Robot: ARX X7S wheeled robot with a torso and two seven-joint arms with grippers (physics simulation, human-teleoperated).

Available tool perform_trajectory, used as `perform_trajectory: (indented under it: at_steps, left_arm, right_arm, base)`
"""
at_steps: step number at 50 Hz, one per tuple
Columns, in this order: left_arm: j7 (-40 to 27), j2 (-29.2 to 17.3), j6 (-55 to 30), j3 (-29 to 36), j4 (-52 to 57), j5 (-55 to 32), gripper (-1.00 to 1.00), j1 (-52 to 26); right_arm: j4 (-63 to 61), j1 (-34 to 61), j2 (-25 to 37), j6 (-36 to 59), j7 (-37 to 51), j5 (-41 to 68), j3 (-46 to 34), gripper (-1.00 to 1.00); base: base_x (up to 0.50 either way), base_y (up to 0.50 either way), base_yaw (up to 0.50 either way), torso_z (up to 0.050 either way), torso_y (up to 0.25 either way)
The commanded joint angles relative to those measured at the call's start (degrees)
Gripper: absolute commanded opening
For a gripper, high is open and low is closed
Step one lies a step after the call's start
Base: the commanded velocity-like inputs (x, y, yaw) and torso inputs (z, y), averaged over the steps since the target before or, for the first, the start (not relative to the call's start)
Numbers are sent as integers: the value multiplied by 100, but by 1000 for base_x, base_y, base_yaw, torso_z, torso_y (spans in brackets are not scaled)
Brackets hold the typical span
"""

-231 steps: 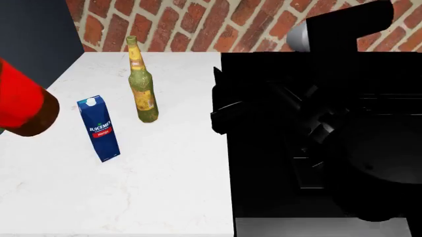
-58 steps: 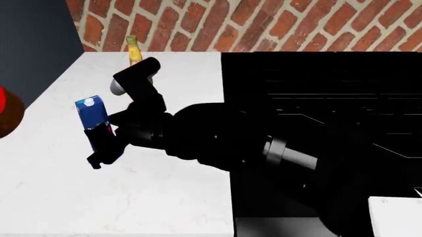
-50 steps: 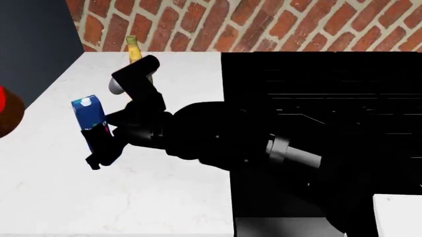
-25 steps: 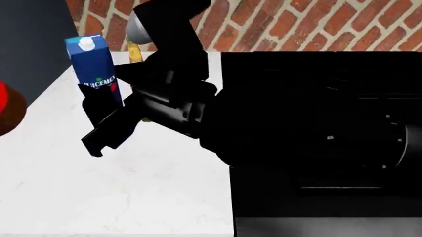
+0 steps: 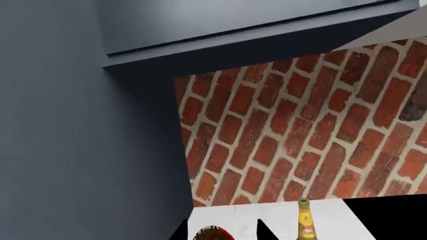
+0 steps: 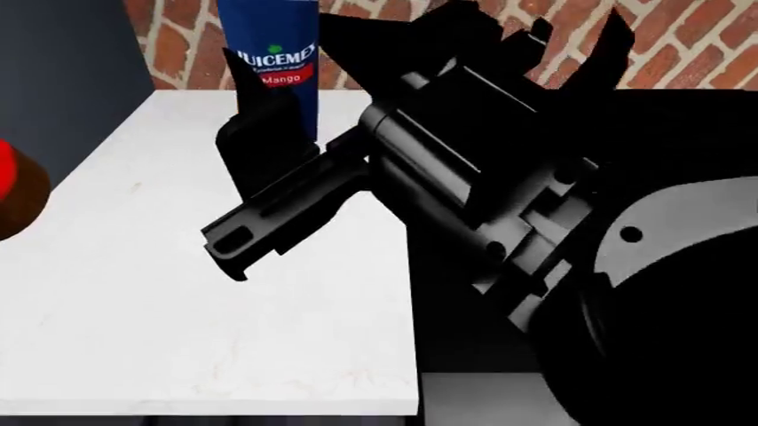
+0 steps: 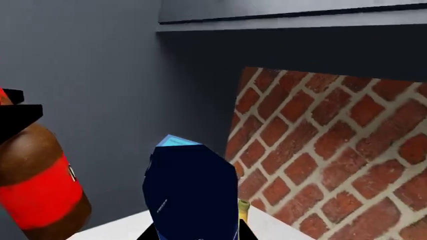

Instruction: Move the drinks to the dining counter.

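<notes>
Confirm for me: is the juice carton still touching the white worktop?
Apart. In the head view the juice carton sits clamped in the right gripper, raised clear of the white worktop.

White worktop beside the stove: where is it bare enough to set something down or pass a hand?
The white worktop shows bare across its near and middle stretch, from the dark wall side to the black stove. It is crowded higher up, where the right gripper holds the juice carton aloft, and at its left edge by the brown bottle.
</notes>
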Motion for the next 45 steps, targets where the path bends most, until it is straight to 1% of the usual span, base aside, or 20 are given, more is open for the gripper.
perform_trajectory:
  at_steps: [1,28,35,38,41,45]
  left_arm:
    - [-93,45,-50,3,-85,-65,-100,-234]
    - [-17,-10,37,10,-3,11,-100,-121]
    - [-101,71,-24,73,-16,-72,-100,-183]
    - [-46,42,-20,105,14,6,-100,-73]
    - [-300,228,-172,207,-92,-244,-100,-373]
    - [-21,20,-48,151,20,-11,-100,-85]
  right_arm:
    - [-612,383,464,180,721,22,223,-100]
    - [-520,238,619,220,715,-233,250,-100]
    - [-541,281,629,264,755,-197,266,-100]
    - [-561,324,631,284,772,-135,283,-100]
    - [-568,353,651,323,792,-99,282,-100]
    - [-605,309,765,299,850,-112,303,-100]
  base:
    - [-500,0,0,0,0]
    - [-500,0,0,0,0]
    - [-500,0,0,0,0]
    - [-500,0,0,0,0]
    - [-500,0,0,0,0]
    - [-500,0,0,0,0]
